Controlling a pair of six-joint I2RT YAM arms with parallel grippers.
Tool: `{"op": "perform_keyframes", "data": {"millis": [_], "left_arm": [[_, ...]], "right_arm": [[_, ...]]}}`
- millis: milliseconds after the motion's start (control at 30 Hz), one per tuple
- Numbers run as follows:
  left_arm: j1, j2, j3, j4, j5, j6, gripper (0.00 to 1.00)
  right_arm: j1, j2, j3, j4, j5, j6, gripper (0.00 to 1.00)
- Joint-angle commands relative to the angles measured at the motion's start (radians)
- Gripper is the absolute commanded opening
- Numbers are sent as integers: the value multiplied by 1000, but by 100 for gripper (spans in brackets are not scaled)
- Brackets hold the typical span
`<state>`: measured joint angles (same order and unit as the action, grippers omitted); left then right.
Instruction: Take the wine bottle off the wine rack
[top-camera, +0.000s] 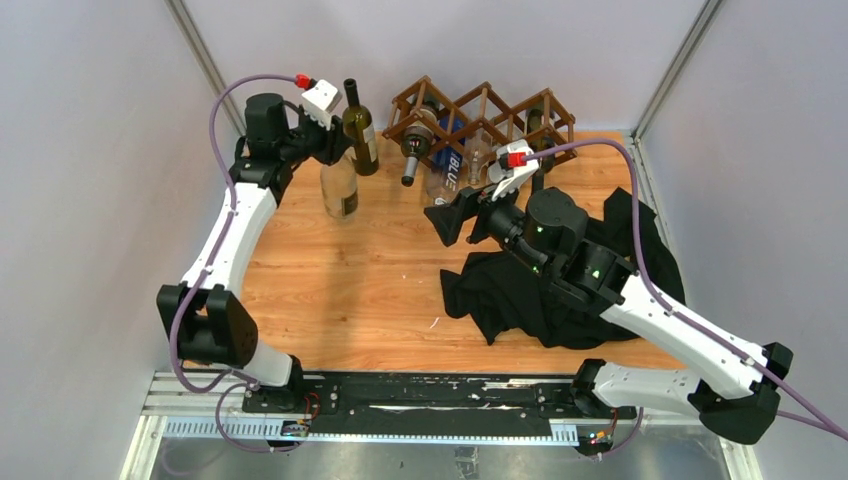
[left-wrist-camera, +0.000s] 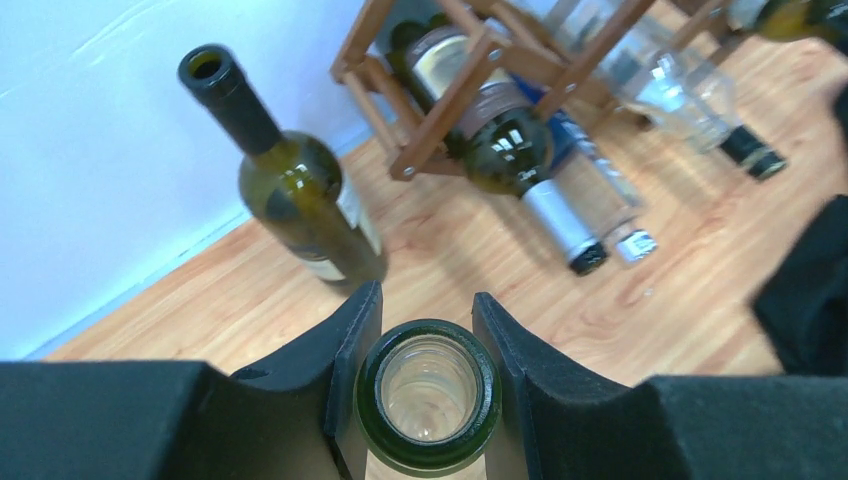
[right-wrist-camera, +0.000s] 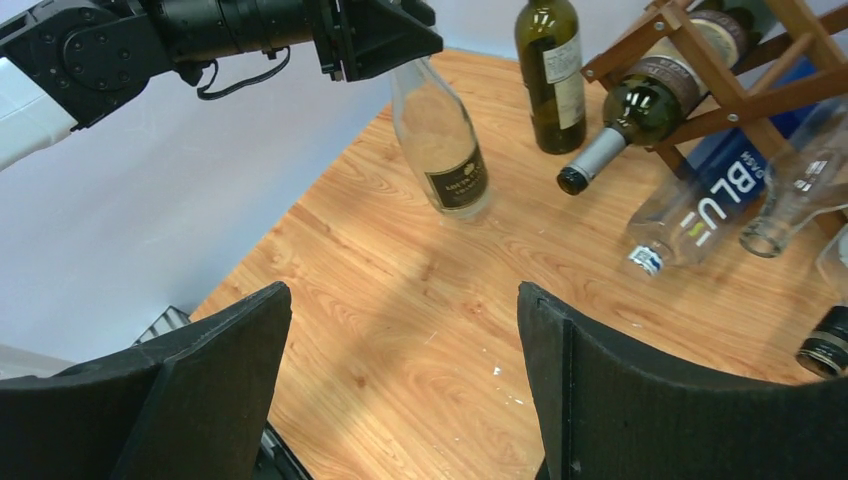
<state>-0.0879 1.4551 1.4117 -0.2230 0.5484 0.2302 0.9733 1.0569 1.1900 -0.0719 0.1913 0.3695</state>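
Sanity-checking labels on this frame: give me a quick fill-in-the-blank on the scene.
1. The left gripper is shut on the ___ of the clear bottle.
2. The right gripper is ___, holding nothing.
3. The green bottle stands ___ on the table, off the wine rack.
Missing: neck; open; upright.

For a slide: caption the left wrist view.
Left claw grips a clear bottle by its neck; a green bottle stands beside the wine rack.

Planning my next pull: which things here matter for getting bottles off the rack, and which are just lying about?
Job: wine rack; dark bottle and BLU bottle in it; clear bottle gripped by left hand.
Lying about: black cloth; green bottle standing off the rack.
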Motion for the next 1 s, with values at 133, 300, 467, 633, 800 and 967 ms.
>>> {"op": "perform_keyframes", "data": {"millis": [133, 300, 467, 633, 800, 967], "left_arm": [[72, 105, 134, 150, -83, 61, 0], [124, 221, 236, 185, -91, 11, 0], [144, 321, 318, 256, -90, -47, 0], [158, 435, 417, 315, -101, -115, 0], [170, 544, 514, 337, -111, -140, 0], [179, 620, 573, 355, -113, -146, 0]], "right_arm": [[-92, -38, -28, -41, 37, 19, 85], [-137, -33, -36, -55, 21, 36, 86], [-163, -26, -48, -65, 22, 38, 86], [-199, -27, -78, -69, 25, 56, 86], [-237, -39, -103, -88, 43, 74, 87], [-281, -56, -111, -112, 50, 72, 89]]}}
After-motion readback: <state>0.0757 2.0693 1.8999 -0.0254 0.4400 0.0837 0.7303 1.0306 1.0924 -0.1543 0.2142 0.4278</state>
